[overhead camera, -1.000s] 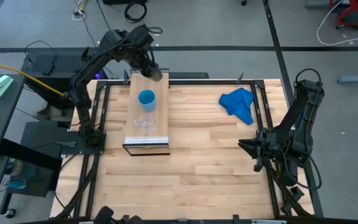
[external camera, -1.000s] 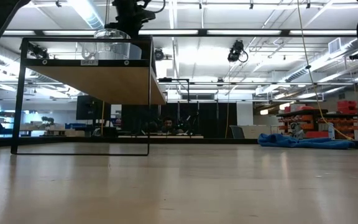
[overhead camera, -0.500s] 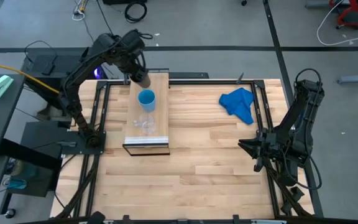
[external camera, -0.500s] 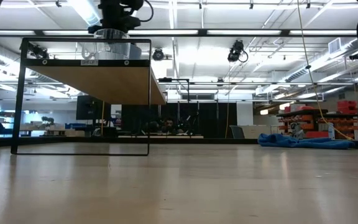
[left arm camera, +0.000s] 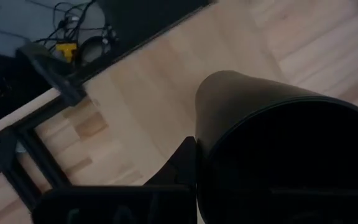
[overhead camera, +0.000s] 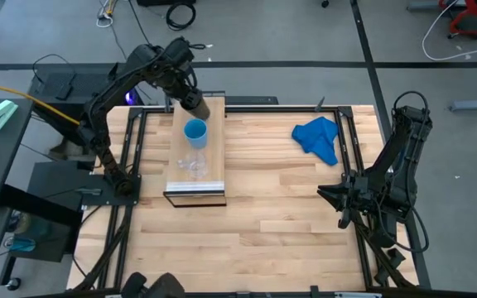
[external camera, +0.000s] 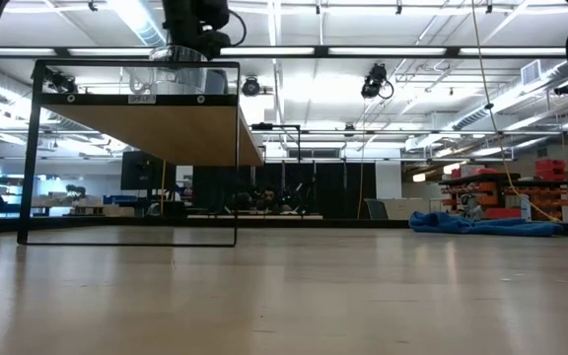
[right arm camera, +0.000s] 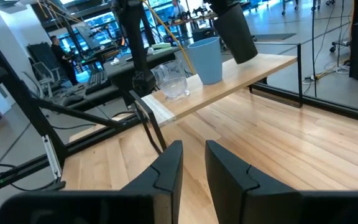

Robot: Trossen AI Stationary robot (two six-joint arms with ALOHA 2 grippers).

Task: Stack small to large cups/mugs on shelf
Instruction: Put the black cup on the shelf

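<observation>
**Inspector:** The left tool (overhead camera: 190, 101) is clamped on the black cup (overhead camera: 196, 106) and holds it tilted in the air above the far end of the shelf (overhead camera: 211, 170). The blue cup (overhead camera: 195, 132) stands on the shelf just beside it, and the glass cup (overhead camera: 192, 164) stands nearer the front edge. The right tool (right arm camera: 192, 163) is held raised at the bench's right side, jaws slightly apart, gripping nothing.

**Assistant:** What is the chief hazard?

**Inspector:** Judging by the tilt, the black cup (right arm camera: 235, 28) may land on its edge, not flat on its base. If released so, it could tip and roll off the far end or the side of the shelf.

**Assistant:** And the neighbouring cups?

**Inspector:** The black cup hangs close to the blue cup (right arm camera: 206, 59). A descent drifting toward the front could knock the blue one over, and it in turn could strike the glass cup (right arm camera: 171, 81), which is likely the most fragile of the three.

**Assistant:** Is the grip itself sound?

**Inspector:** The left wrist view shows the black cup (left arm camera: 278, 155) in the lower right of the frame, with the cup held at one side only. A smooth wall held that way may slip or swing in the jaws during lowering.

**Assistant:** Anything else?

**Inspector:** The blue cloth (overhead camera: 320, 138) lies well apart on the bench (overhead camera: 288, 215) and poses no concern.
</observation>
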